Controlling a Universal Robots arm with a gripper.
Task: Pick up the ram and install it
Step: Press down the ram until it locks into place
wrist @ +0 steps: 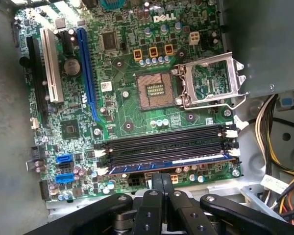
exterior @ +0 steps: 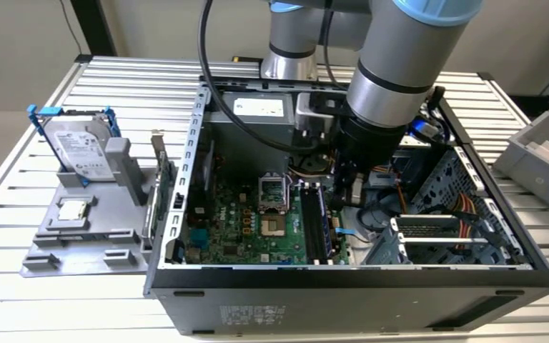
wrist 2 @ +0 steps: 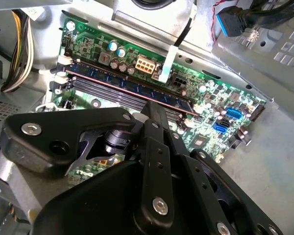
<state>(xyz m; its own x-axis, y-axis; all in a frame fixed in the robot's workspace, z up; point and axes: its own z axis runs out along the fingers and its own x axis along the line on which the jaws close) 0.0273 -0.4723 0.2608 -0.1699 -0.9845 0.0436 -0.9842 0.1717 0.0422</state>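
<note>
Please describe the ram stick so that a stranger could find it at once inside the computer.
Look inside the open computer case at the green motherboard. Beside the open CPU socket lie parallel black memory slots. The ram stands in the slot nearest the gripper; it is the one filled slot, its top edge bluish.

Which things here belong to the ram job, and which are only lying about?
Job: ram, gripper, memory slots, motherboard.
Lying about: hard drive, CPU chip, grey bin.
</note>
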